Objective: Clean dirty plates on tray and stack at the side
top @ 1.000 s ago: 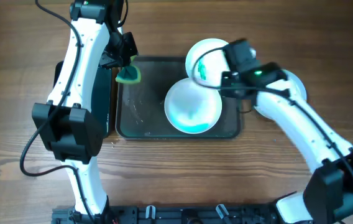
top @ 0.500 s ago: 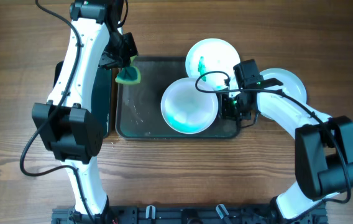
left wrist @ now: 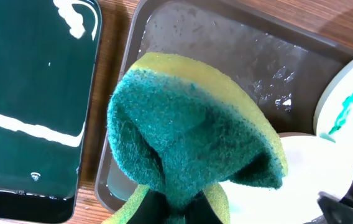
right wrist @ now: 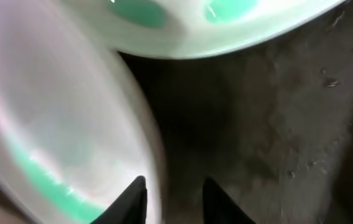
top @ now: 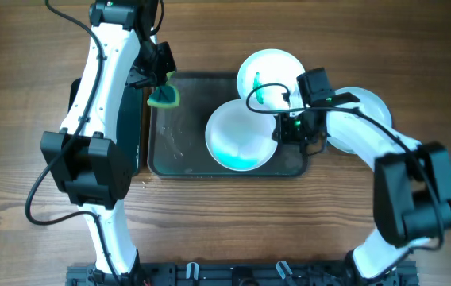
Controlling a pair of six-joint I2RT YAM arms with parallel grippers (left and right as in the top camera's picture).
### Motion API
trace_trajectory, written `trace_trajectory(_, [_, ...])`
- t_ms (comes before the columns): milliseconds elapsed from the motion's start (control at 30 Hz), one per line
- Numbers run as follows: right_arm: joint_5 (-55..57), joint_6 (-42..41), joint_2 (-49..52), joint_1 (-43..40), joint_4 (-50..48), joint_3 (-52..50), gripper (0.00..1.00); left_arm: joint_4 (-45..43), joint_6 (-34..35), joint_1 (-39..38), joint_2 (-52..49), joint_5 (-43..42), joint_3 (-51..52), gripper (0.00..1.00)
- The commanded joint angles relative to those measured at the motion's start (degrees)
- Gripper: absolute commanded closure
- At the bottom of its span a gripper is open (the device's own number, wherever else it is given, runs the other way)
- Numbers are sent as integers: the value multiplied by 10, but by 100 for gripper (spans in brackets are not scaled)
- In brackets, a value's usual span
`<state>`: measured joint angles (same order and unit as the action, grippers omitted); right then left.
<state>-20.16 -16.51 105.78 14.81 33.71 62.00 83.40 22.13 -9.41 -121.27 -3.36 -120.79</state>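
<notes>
left end effector clamped on a green sponge above the far left corner of the tray. right end effector, tips slightly apart and empty, beside the smeared plate in the tray. second plate overlaps the tray's far rim; third plate on the bench right of the tray.

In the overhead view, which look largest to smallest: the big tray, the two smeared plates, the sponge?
1. grey-green tray
2. plate inside the tray and plate at its far rim: alike
3. sponge
</notes>
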Motion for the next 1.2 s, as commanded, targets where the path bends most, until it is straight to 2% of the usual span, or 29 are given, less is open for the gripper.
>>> trace_trajectory(0, [-4,-15,25,3,-16,9,78,0,-9,2,4,-9,-9,96])
trace_trajectory(67, [-7,-17,25,3,-21,9,96,0,-9,2,4,-9,-9,96])
trace_trajectory(200, [-34,-11,-10,14,-10,9,96,-1,-9,2,4,-9,-9,96])
trace_trajectory(267, [14,-7,-67,45,-4,9,96,-3,-9,2,4,-9,-9,96])
trace_trajectory(400, [310,-51,-186,158,2,10,96,-2,-9,2,4,-9,-9,96])
trace_trajectory(533, [648,-59,-228,278,-7,10,96,-2,-9,2,4,-9,-9,96])
trace_trajectory(567, [693,-54,-228,294,-10,10,95,-2,-9,2,4,-9,-9,96])
trace_trajectory(667, [826,19,-228,351,-57,10,96,-2,-9,2,4,-9,-9,96])
trace_trajectory(800, [994,210,-228,406,-213,10,96,-2,-9,2,4,-9,-9,96])
trace_trajectory(867, [1021,288,-228,414,-292,10,96,-2,-9,2,4,-9,-9,96])
trace_trajectory(933, [1021,331,-228,415,-333,10,96,-2,-9,2,4,-9,-9,96])
trace_trajectory(1100, [1003,327,-228,414,-334,9,96,-5,-9,2,4,-9,-9,96])
trace_trajectory(1167, [938,267,-228,396,-265,9,96,-7,-9,2,4,-9,-9,96])
